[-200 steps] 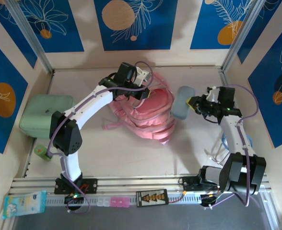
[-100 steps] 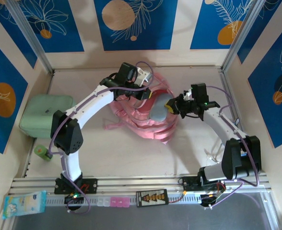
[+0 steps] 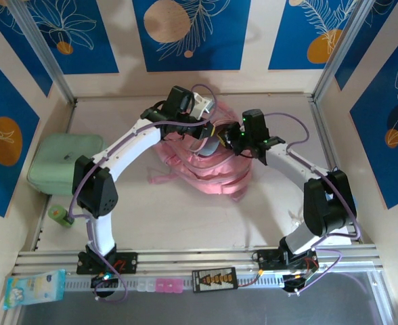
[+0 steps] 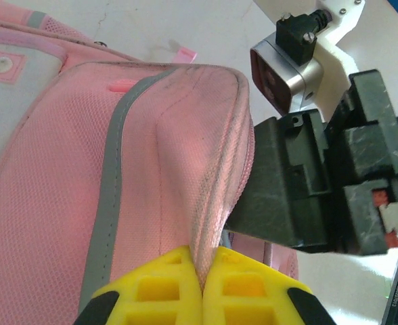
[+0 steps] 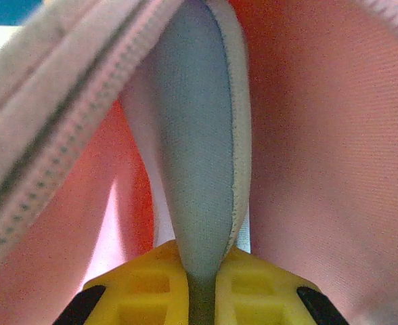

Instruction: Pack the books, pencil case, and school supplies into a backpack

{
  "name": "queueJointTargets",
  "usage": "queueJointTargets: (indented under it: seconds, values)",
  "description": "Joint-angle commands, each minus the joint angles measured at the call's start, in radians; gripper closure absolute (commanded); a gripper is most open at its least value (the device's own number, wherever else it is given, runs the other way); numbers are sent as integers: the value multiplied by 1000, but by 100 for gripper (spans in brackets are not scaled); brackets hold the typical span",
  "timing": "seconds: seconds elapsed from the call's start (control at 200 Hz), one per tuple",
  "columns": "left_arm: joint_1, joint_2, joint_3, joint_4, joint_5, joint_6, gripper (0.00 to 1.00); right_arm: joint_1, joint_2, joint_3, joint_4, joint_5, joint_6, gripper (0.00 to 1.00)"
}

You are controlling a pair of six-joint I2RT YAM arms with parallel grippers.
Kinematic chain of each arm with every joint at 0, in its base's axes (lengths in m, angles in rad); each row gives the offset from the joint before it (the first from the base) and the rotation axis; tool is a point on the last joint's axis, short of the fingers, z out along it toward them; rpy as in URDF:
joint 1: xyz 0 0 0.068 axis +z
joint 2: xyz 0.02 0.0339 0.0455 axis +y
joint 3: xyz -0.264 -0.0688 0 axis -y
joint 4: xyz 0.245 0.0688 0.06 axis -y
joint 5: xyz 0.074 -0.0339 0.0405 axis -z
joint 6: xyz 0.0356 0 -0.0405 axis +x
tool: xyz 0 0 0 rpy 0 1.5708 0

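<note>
Pink backpack (image 5: 321, 135) walls crowd the pencil case (image 5: 199, 135), seemingly leaving little room beside the fingers (image 5: 145, 288).

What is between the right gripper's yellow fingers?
The blue-grey pencil case, pinched by the right gripper, pink backpack lining on both sides; the right wrist view shows it.

Backpack (image 4: 63, 203), pink coarse-weave mesh cloth, matt, with a smooth grey webbing strip; pencil case (image 5: 199, 135), blue-grey fine-knit cloth, matt; fingers (image 4: 151, 288) of left gripper (image 4: 202, 265), smooth yellow moulded plastic; table (image 3: 185, 223), pale smooth matt wood.
</note>
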Motion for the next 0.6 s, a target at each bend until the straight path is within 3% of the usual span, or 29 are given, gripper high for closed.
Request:
queueJointTargets:
  seconds: [0.0,0.07,0.22,0.375,0.595]
  values:
    - [-14,-39,62,52,81,-13,100,10,23,-80,266,56,36,90]
    - [-15,-37,60,46,73,-11,100,10,6,-114,365,34,44,88]
    - [-14,-25,58,51,70,-34,100,23,-50,-148,404,86,51,88]
    - [-15,-15,60,86,97,-79,100,38,-27,-177,469,138,159,87]
    - [-15,-7,52,111,117,-115,100,112,41,-144,419,220,211,85]
